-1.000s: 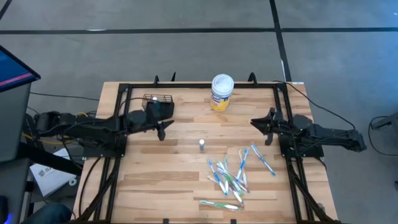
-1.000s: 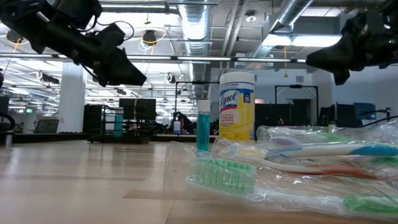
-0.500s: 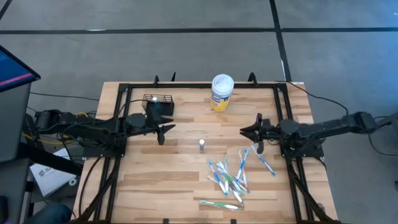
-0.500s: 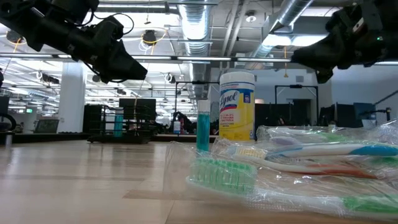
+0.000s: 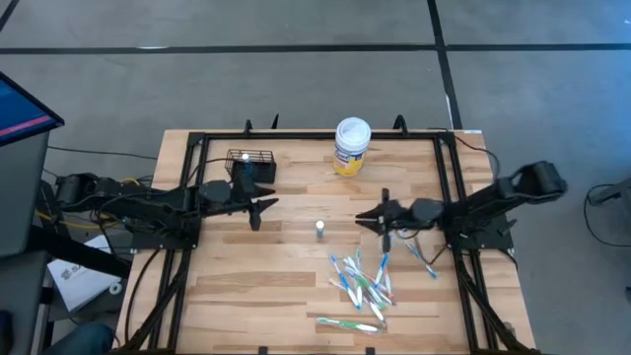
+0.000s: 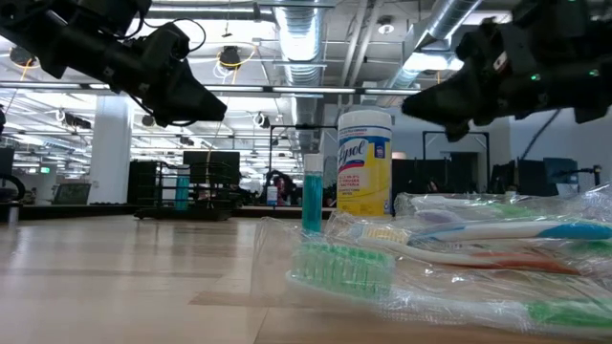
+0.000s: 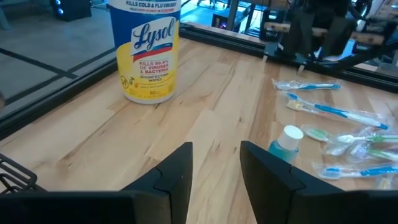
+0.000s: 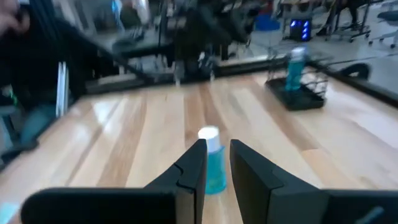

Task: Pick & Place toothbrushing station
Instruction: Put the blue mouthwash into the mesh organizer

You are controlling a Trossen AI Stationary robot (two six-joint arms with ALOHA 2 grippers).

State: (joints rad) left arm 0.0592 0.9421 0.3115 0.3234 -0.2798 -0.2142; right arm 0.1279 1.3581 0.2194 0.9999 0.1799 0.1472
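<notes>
The toothbrushing station [image 5: 251, 161], a small black wire basket, stands on the table at the far left, with a teal white-capped bottle [image 8: 296, 65] upright inside it. My left gripper [image 5: 259, 208] hovers just near of the basket, open and holding nothing [image 7: 216, 152]. My right gripper [image 5: 377, 218] hovers over the middle of the table, pointing at a second small teal bottle [image 5: 319, 230]. Its fingers stand a little apart with nothing between them [image 8: 216, 148]. The basket's corner [image 7: 12, 175] shows in the left wrist view.
A white-lidded yellow wipes tub [image 5: 351, 146] stands at the far middle. Several wrapped toothbrushes [image 5: 363, 281] lie scattered at the near right, close under the right arm. A black frame [image 5: 315, 135] runs along the table's far and side edges.
My right gripper has swung out from the table's right edge toward the left, sinking a little, and now hangs close to the small teal bottle in the middle. Its finger gap looks unchanged. The basket and the bottles have stayed put.
</notes>
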